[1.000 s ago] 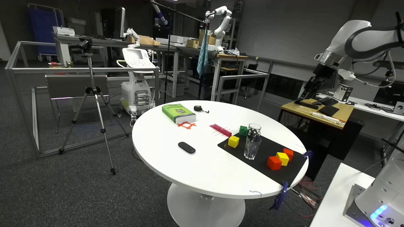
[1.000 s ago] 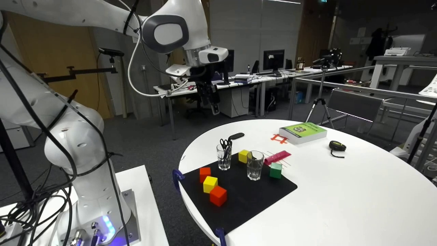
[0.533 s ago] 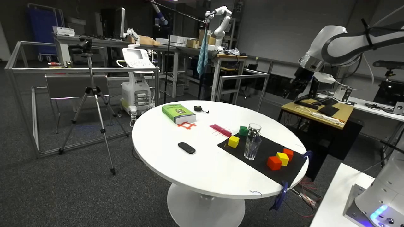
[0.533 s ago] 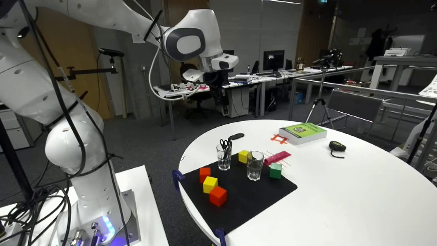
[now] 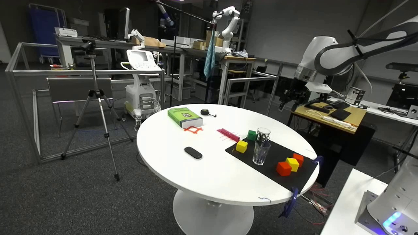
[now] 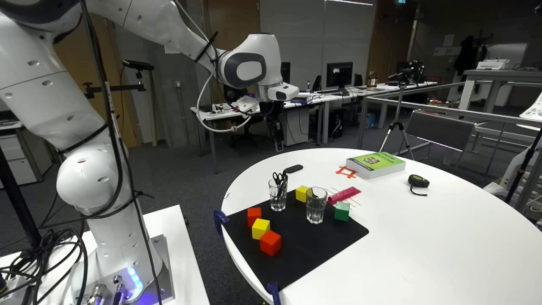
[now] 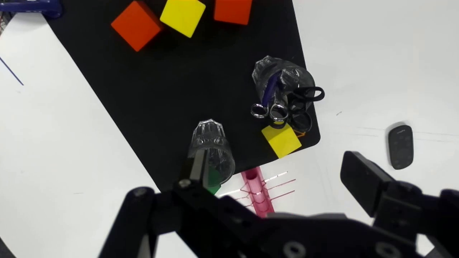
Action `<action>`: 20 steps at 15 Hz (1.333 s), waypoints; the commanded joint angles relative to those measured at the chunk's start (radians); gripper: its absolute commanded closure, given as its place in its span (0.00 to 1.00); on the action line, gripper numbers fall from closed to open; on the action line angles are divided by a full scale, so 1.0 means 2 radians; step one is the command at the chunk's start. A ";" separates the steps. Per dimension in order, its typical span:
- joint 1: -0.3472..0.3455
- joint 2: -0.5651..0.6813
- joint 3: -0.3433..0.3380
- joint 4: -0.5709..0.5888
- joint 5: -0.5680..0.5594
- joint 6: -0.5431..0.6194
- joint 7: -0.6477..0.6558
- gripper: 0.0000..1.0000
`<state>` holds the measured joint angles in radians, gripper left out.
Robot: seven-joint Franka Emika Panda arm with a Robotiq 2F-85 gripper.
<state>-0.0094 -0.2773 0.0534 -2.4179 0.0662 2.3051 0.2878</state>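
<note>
Gripper [image 7: 277, 166] hangs well above the counter [image 6: 440, 245], jaws spread wide; you have nothing held, nothing touched. In both exterior views it stands clear of every object on top.

Wrist view, just below center: glass [image 7: 208, 135], upright on the black mat [image 7: 143, 100]. Your finger overlaps its rim in the frame; exterior views show them well apart. Green cube [image 6: 342, 212] is partly hidden there, plain to see right of center in an exterior view.

Right of center, wrist view: scissors glass [image 7: 264, 71], also upright on the mat. Scissors [image 7: 279, 118] stick out, loops up, some silver, some black. Yellow cube [image 7: 282, 142] lies close by at the mat's edge, its corner crossed by the loops from your angle.

Top of the frame, left to center: row of three cubes [image 7: 183, 16], red, yellow, red, close together.

Lower center: pink tube [image 7: 257, 190] at the mat's end, partly behind your gripper. Right side: remote [image 7: 400, 147], off the mat.

In an exterior view, right of center: book [image 6: 375, 164], red grid [image 6: 346, 172] just beside it; tape measure [image 6: 418, 181] farther right.
</note>
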 commanded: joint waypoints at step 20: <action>0.019 0.082 0.008 0.006 0.016 0.030 0.036 0.00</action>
<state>0.0320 -0.1458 0.0651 -2.4147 0.0917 2.3351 0.3141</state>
